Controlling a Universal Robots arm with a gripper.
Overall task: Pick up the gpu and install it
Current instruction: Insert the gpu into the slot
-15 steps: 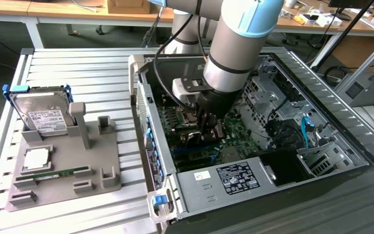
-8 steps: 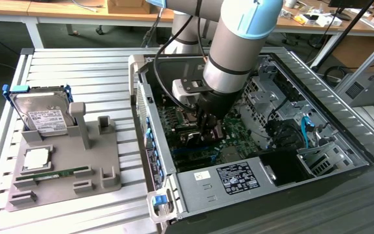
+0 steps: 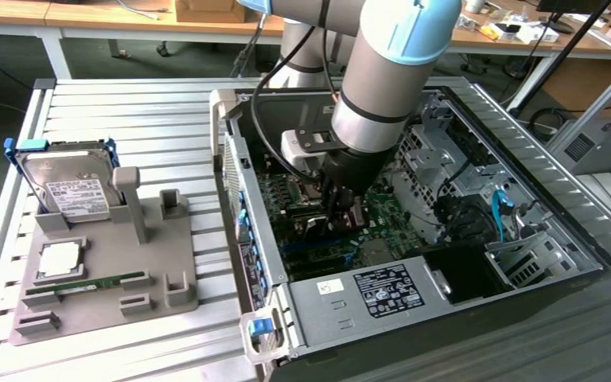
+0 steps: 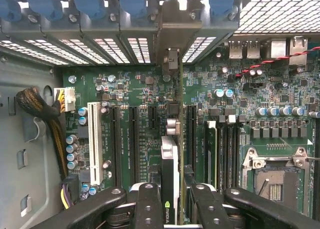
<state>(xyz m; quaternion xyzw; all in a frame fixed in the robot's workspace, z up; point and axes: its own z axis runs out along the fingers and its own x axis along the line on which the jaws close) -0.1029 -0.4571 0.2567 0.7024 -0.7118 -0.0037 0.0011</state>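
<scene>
Black hand [image 4: 173,191] around one gpu [image 4: 169,161], over one green motherboard [image 4: 135,89].

Your exterior cam looks down on the open case [image 3: 556,213]; wrist cam's close over its motherboard [image 4: 145,96], shared by the 2.

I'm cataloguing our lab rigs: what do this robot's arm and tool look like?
The arm is a silver-grey cylinder with a light-blue ring and black band; a black cable runs alongside. A pale grey block sits above the black tool, whose fingers carry round screws.
</scene>
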